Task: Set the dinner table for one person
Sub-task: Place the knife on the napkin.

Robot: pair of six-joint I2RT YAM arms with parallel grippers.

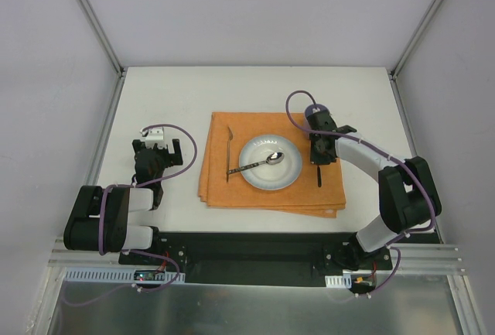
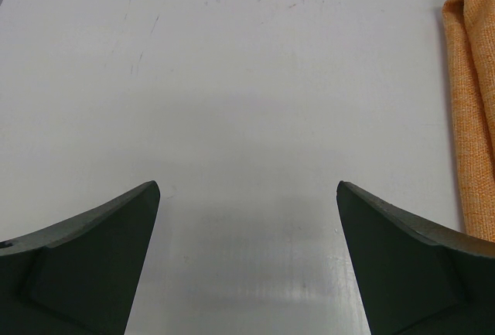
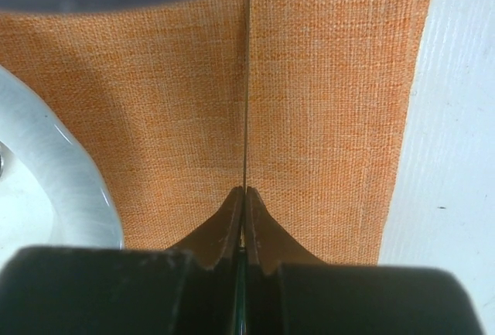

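Your right jaws are clamped on the knife, edge-on over the orange placemat on the worktop; left jaws hang open. Lay it flat beside the plate before you let go.

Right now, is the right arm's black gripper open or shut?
Shut: right gripper pinches a thin metal blade edge-on over the orange woven placemat.

The left claw gapes wide, its arm folded back; the right claw, arm reaching forward, pinches a knife.
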